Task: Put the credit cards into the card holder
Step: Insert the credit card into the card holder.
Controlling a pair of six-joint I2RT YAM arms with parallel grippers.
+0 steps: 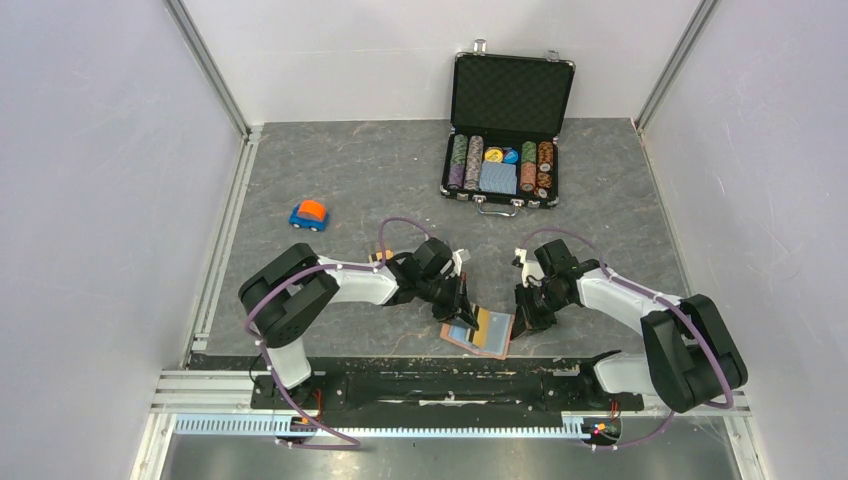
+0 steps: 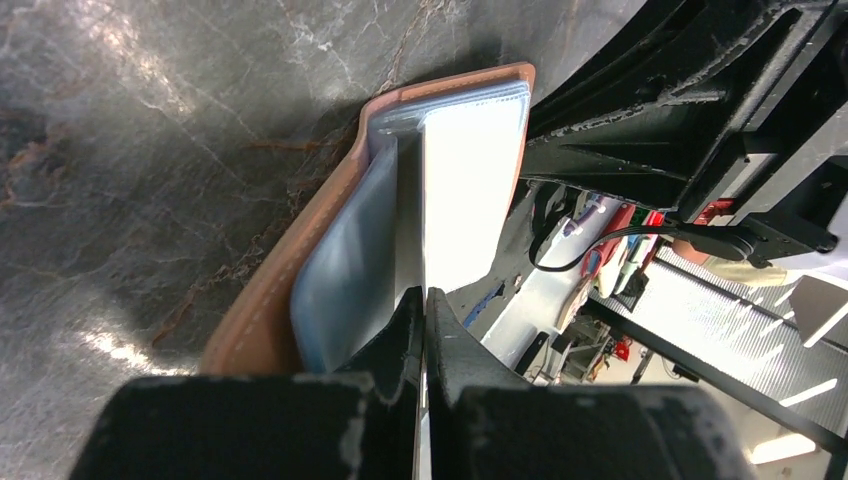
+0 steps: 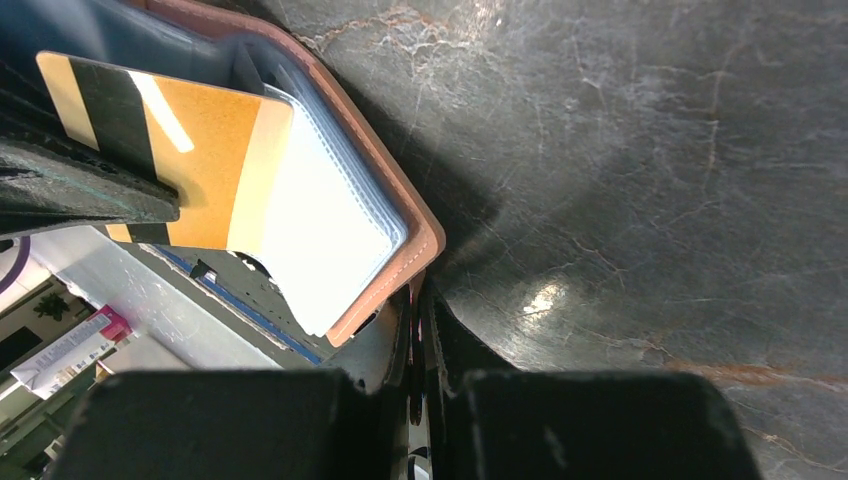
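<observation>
Pinching shut on a thin gold card [image 3: 215,150], the left gripper [image 2: 422,300] has its two black fingers pressed together with no gap. Its own camera sees the card almost edge-on, as a thin line running away from the fingertips. The right wrist view shows the card's face, gold-orange with a dark stripe along one end. Its far end looks paler, as if it has slipped under a clear sleeve [image 2: 345,260], though glare makes this hard to confirm.

The right gripper [image 3: 415,305] is also closed. Its fingertips meet at the corner of the card holder [image 2: 275,280], and they appear to clamp the tan leather rim, steadying it.

The card holder lies open between the two grippers at the near edge of the grey table [image 2: 150,150]. Its blue lining and clear sleeves face up, and it is tilted so that part of it sits over the table's edge.

Judging by this, the task is in its early or middle part. One card is being fed into a sleeve and is not yet fully in, and no other card can be seen seated in the sleeves. A small gold and dark thing [image 1: 380,257] lies beside the left arm. It may be more cards, but it is too small to tell.

Farther back on the table are a blue and orange toy car [image 1: 310,214] and an open black case of poker chips [image 1: 510,130], both well apart from the work.
</observation>
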